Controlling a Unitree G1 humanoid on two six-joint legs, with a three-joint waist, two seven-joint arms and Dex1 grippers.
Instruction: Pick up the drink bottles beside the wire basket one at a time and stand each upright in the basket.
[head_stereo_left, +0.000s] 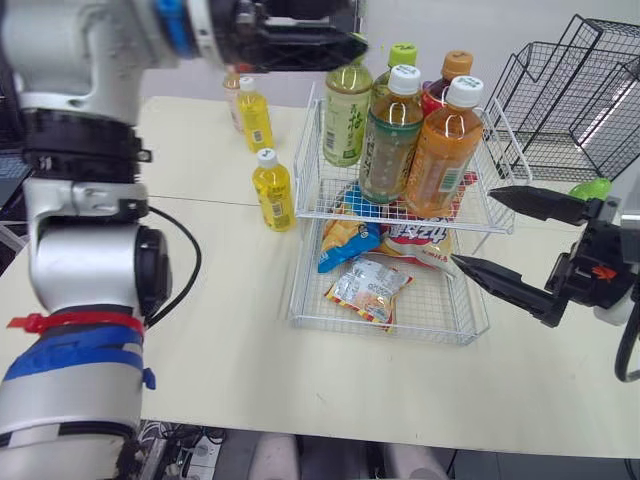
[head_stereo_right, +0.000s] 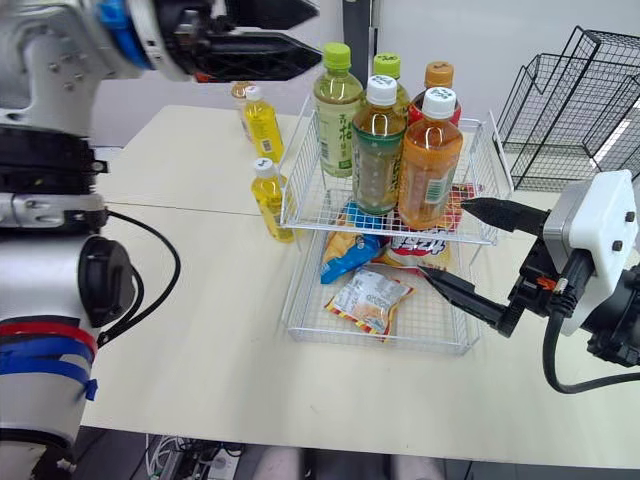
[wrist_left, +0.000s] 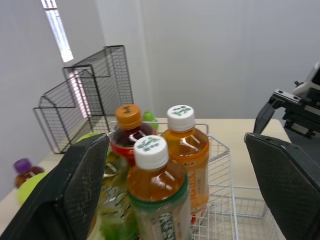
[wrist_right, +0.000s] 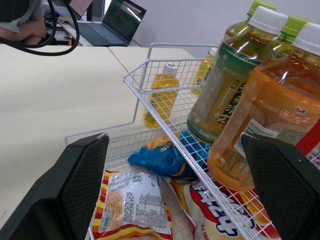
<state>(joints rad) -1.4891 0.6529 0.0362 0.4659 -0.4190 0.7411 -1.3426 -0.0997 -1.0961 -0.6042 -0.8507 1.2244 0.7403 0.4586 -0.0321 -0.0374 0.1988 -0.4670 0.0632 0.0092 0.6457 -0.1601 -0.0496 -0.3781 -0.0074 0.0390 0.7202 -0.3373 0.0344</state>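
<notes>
- Left eye view: two yellow bottles (head_stereo_left: 254, 118) stand at the wire basket's (head_stereo_left: 300, 290) nine o'clock.
- Empty, the left gripper (head_stereo_left: 355, 28) and right gripper (head_stereo_left: 472, 227) both gape.
- Grasp the nearer bottle (head_stereo_left: 273, 192) mid-body; lift clear of the rim.

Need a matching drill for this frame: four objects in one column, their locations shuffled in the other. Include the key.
Objects
1. white-capped orange drink bottle
2. nearer small yellow bottle
3. blue snack bag
4. black wire rack

Locations
A. lower tier of the wire basket
B. far right, behind the basket
C. standing on the table, just left of the basket
D. upper tier of the basket

Pairs: 1-D, 2-C, 3-A, 4-B
</notes>
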